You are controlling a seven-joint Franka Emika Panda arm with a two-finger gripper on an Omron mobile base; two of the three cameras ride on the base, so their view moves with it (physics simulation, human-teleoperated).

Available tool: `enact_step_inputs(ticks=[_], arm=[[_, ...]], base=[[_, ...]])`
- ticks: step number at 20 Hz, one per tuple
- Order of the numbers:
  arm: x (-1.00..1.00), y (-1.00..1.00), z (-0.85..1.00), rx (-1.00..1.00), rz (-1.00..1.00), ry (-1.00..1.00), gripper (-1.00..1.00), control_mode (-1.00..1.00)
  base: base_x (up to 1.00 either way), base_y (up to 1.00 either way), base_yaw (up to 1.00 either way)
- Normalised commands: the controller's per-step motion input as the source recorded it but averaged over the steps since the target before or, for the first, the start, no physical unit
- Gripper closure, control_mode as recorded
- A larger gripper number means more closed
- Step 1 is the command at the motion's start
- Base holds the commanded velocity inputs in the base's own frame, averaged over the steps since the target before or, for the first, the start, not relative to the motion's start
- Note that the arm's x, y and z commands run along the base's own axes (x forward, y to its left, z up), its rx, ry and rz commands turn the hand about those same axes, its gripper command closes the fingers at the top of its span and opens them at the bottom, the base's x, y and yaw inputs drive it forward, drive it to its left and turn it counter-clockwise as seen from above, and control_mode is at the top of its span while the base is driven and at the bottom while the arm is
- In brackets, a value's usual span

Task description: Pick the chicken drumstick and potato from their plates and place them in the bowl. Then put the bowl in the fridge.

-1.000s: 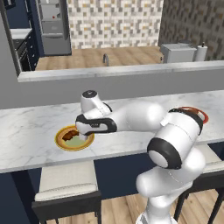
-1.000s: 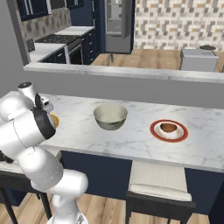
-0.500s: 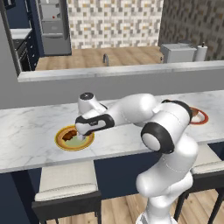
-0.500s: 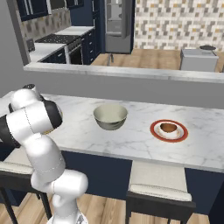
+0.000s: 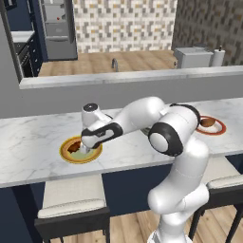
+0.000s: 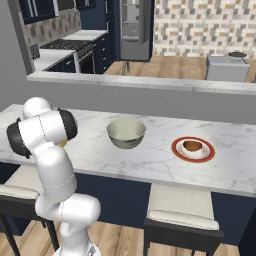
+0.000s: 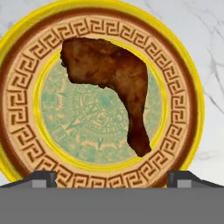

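Observation:
The chicken drumstick (image 7: 113,83), dark reddish-brown, lies on a yellow-rimmed plate (image 7: 186,100) with a pale green centre. My gripper (image 7: 111,178) hangs open straight above it, one fingertip (image 7: 43,178) on each side of the plate's near rim. From the left base view the gripper (image 5: 84,150) points down at that plate (image 5: 95,155) and the drumstick (image 5: 73,147). The potato (image 6: 192,146) sits on a red-rimmed plate (image 6: 207,152) at the right. The bowl (image 6: 126,132) stands empty mid-counter. The grey fridge (image 6: 135,27) stands open at the back.
The marble counter (image 5: 28,147) runs across, with a raised grey ledge (image 5: 142,76) behind it. Stools (image 5: 71,199) stand under its front edge. My own arm (image 5: 142,116) stretches over the counter between the plates.
The hand has stayed over the yellow plate and sunk a little toward the drumstick. The arm's elbow has swung round. The jaws stay open.

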Motion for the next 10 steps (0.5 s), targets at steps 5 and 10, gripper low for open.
enact_step_inputs(ticks=[5, 10], arm=[[0.19, 0.04, -0.17, 0.0, -0.07, 0.01, -1.0, -1.0], [0.21, 0.04, -0.15, 0.0, -0.06, 0.02, -1.0, -1.0]], base=[[0.0, 0.0, 0.0], [0.0, 0.0, 0.0]])
